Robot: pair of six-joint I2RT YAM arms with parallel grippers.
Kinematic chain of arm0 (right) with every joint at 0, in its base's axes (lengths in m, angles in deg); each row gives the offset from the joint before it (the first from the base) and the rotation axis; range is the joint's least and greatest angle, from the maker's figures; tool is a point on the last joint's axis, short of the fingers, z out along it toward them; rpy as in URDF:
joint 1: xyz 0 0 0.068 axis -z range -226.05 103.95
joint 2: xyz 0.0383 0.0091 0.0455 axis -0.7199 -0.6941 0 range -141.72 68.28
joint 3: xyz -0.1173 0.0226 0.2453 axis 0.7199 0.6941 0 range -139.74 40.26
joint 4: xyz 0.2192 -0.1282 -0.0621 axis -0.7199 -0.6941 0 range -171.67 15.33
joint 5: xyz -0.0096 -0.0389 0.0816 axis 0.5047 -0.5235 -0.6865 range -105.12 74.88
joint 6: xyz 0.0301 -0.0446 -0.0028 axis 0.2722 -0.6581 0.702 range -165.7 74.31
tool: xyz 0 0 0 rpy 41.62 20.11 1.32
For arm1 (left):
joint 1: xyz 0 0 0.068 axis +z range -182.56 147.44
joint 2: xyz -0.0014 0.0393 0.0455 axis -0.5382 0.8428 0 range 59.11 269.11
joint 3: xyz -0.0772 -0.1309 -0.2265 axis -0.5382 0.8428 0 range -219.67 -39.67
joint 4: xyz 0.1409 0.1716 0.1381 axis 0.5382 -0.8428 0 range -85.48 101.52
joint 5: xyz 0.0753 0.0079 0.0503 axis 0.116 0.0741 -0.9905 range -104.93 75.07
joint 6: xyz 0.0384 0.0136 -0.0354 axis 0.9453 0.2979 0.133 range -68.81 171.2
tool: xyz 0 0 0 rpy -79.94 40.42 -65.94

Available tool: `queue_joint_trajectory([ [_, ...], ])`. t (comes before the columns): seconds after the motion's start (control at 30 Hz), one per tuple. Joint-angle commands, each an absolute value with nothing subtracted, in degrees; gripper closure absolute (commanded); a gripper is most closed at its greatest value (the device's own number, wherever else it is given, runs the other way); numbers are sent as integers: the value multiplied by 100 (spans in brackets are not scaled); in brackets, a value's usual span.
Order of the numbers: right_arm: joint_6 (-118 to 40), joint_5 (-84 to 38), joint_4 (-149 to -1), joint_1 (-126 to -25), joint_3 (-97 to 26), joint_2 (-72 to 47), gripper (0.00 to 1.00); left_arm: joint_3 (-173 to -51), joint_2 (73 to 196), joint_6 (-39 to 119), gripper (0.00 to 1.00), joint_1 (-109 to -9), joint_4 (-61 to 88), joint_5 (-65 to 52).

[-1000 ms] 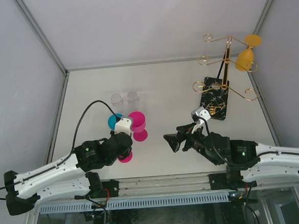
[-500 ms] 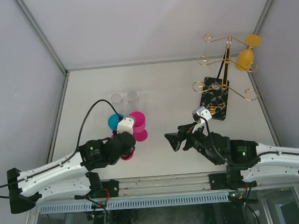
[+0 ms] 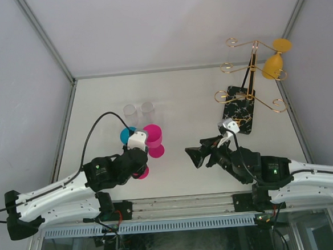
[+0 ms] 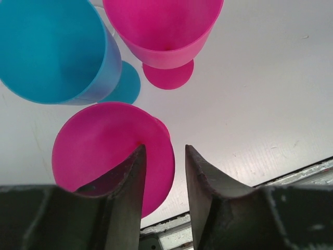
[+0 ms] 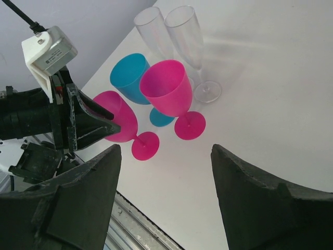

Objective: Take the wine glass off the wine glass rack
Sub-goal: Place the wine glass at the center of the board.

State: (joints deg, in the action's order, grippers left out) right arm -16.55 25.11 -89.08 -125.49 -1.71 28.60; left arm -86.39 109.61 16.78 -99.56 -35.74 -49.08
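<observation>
The gold wire wine glass rack [image 3: 250, 76] stands on its black marbled base [image 3: 240, 111] at the far right. A yellow wine glass [image 3: 273, 66] hangs upside down from one of its right arms. My right gripper [image 3: 194, 157] is wide open and empty over the table's middle, well short of the rack, which its own wrist view [image 5: 165, 151] does not show. My left gripper [image 3: 136, 161] sits at a pink wine glass [image 3: 141, 173] near the front edge. In its wrist view [image 4: 164, 151] the jaws straddle that glass's rim [image 4: 99, 151] with a gap.
A second pink glass [image 3: 153, 136], a blue glass [image 3: 126, 134] and two clear flutes [image 3: 130, 111] stand just beyond the left gripper. They also show in the right wrist view, pink [image 5: 165, 88] and blue [image 5: 130, 75]. The table's front rail [image 3: 183, 199] lies close below both grippers.
The left arm shifted slightly right half a second ago and is back where it was. The right gripper edged a little up and right. The glasses and rack have not moved.
</observation>
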Motion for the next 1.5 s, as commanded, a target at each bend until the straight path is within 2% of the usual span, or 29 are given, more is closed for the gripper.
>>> queue_joint_trajectory([
  [0.0,-1855,2489,-8812,-12490,-395,2998,30,-8996,10649,1684,57,-9973,-3444,-4962],
  [0.1,-2031,2298,-8676,-12489,-412,3009,30,-9028,10489,1666,46,-9972,-3411,-4900],
  [0.23,-2433,2127,-8730,-12480,-687,2905,30,-9223,10217,1755,25,-9958,-3423,-4793],
  [0.33,-2904,1985,-8801,-12480,-967,2812,30,-9409,9906,1939,12,-9864,-3347,-4581],
  [0.5,-3667,1823,-8804,-12480,-1419,2727,30,-9592,9416,2306,2,-9125,-3277,-3775],
  [0.67,-4475,1868,-8710,-12442,-1807,2620,30,-9675,9242,2511,0,-7999,-3456,-3080],
  [0.83,-5043,1964,-8983,-12265,-2390,2419,22,-9654,8776,2624,0,-6842,-3805,-2719],
  [0.97,-4819,2127,-9542,-11718,-2980,2224,20,-9666,8500,2240,0,-6579,-4084,-3450],
  [1.3,-3791,486,-11062,-8574,-4582,1822,21,-9284,8110,2028,0,-6579,-3952,-3599],
  [1.47,-3462,-602,-11867,-6778,-5362,1293,21,-9174,8011,2440,0,-6578,-4161,-4584],
])
